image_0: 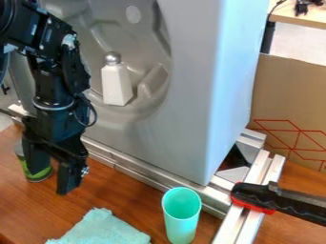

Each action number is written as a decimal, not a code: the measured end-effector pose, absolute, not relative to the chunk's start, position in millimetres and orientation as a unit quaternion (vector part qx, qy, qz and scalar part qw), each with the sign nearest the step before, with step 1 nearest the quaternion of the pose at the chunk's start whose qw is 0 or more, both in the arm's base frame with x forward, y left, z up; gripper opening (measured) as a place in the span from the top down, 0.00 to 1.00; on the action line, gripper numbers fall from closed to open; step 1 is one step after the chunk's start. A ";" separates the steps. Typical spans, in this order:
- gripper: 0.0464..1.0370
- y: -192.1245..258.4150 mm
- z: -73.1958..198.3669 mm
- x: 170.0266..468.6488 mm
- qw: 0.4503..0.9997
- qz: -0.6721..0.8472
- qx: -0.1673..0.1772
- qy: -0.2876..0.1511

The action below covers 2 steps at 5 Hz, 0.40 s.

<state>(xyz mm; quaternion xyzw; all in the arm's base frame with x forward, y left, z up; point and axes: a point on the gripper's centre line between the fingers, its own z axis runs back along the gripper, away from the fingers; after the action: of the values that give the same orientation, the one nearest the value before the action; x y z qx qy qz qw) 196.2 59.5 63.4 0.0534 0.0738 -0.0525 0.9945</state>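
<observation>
So the black two-finger pincer (52,182) is hanging at the left of the frame, fingers apart, right by a green-and-dark cylindrical can (38,172) standing on the wooden tabletop (121,198). Can't tell if the can's actually between the fingers. IMO small, level moves suit this spot, since a finger could knock the can. Watch the silver metal rail (137,170) just behind. Teal cloth (98,228) at lower left and turquoise plastic cup (181,219) at bottom centre leave some sideways room.
</observation>
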 end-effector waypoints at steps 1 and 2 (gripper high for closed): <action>0.04 59.5 60.3 194.8 0.994 -0.054 0.052 0.081; 0.04 77.9 72.3 212.4 0.996 -0.053 0.051 0.049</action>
<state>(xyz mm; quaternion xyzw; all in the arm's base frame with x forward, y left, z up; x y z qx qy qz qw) 212.4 77.9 72.3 0.0511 0.0488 -0.0533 0.9961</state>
